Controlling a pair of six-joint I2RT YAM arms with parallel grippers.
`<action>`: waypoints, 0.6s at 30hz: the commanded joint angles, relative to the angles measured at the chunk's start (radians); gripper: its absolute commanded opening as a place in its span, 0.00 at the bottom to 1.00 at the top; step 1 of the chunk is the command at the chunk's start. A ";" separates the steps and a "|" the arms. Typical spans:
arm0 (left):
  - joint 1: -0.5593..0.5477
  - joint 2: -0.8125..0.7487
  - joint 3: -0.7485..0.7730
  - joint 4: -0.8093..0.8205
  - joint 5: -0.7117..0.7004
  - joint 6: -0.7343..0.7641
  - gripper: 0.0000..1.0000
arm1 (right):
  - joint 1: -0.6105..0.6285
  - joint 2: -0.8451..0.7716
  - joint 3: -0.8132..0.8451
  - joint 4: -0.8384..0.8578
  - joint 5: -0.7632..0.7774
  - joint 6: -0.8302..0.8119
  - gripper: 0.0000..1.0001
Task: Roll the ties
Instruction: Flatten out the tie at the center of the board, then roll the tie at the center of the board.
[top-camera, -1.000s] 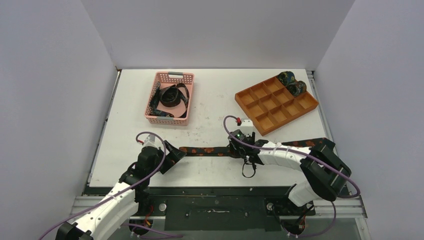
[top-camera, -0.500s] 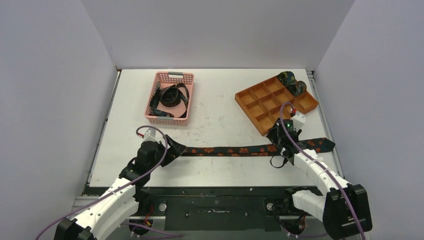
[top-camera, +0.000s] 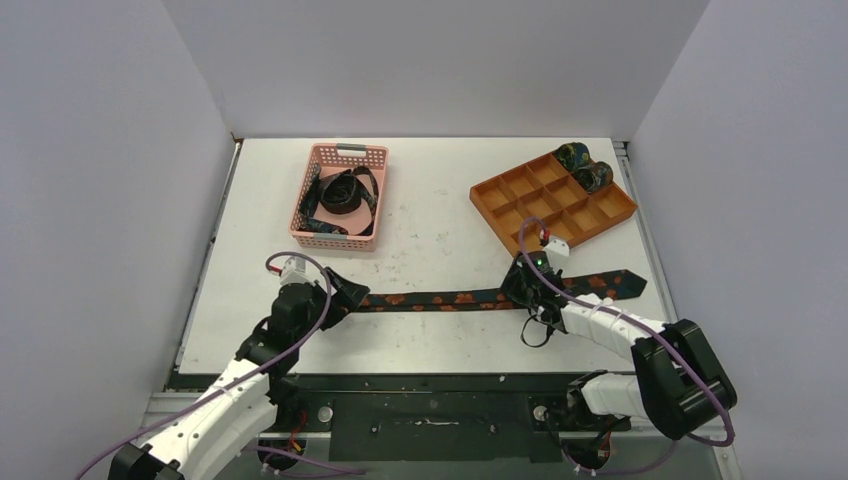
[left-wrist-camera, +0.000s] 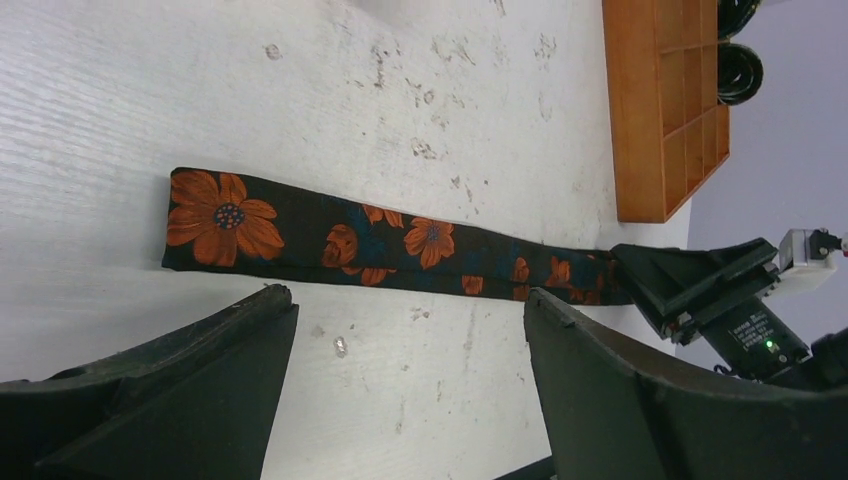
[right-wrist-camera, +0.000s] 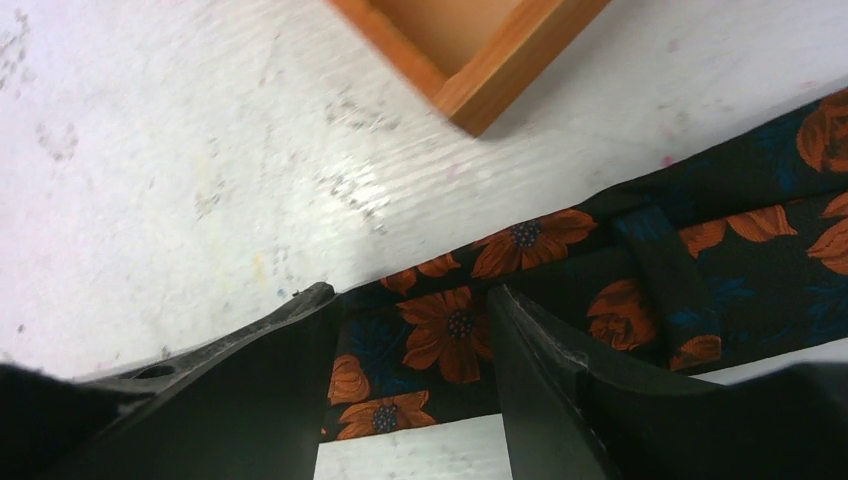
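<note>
Tie (top-camera: 450, 298) lies flat along table's (top-camera: 430, 200) near edge, top view. L wrist: left gripper (left-wrist-camera: 405, 300) spread, narrow end just ahead, unheld. R wrist: right gripper (right-wrist-camera: 410, 300) spread, astride it. Prob. soft, light, limp; pinch narrow end.

With jaws parted, left arm (top-camera: 252, 362) and right arm (top-camera: 603, 322) reach low.

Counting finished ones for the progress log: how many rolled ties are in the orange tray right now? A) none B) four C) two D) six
C: one rolled tie and a second rolled tie sit side by side in the far right compartments of the tray; its other compartments look bare.
</note>
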 joint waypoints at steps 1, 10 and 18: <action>0.009 -0.006 0.022 -0.022 -0.091 0.011 0.81 | 0.088 -0.060 0.010 0.021 0.066 0.019 0.57; 0.029 0.070 0.140 -0.120 -0.109 0.075 0.44 | 0.205 -0.008 0.054 0.134 -0.039 -0.010 0.53; 0.142 0.168 0.002 0.166 -0.002 -0.042 0.34 | 0.235 0.034 0.044 0.194 -0.108 -0.023 0.51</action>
